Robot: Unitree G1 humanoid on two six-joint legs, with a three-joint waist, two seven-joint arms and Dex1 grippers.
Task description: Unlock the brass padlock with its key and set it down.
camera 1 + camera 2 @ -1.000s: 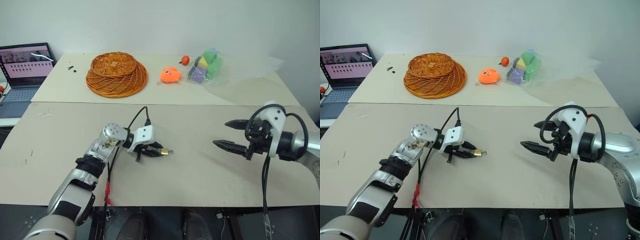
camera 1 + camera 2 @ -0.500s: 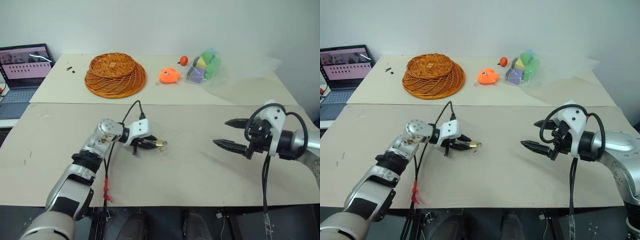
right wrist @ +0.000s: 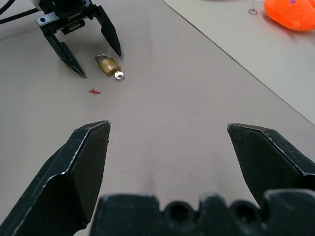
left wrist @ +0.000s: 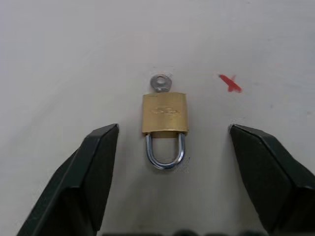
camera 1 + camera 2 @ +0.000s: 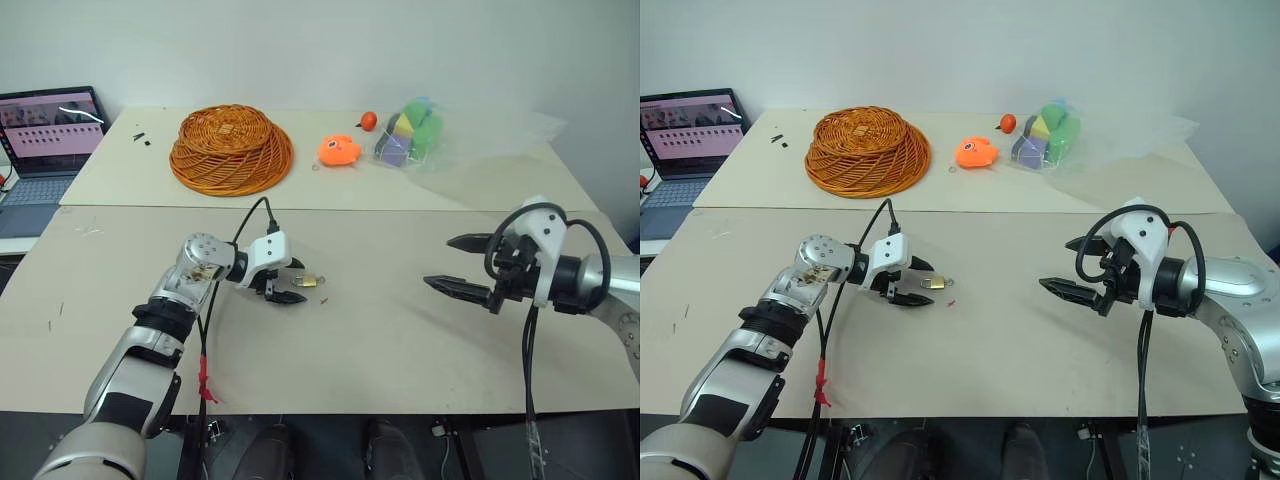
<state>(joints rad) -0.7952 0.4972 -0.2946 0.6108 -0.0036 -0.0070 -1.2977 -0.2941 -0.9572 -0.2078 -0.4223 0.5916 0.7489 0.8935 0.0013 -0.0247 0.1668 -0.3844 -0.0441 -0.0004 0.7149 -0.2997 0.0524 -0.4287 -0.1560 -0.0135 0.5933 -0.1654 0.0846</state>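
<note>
Beige table (image 5: pixel 400 340), brass padlock (image 5: pixel 309 280) (key in), wicker basket (image 5: pixel 232 148), orange toy (image 5: pixel 340 151)

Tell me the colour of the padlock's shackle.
Silvery, on the golden-brass padlock; clearest in the left wrist view.

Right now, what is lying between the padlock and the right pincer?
Bare tabletop, apart from a small red mark near the brass padlock. The right wrist view shows this stretch beyond the right pincer.
</note>
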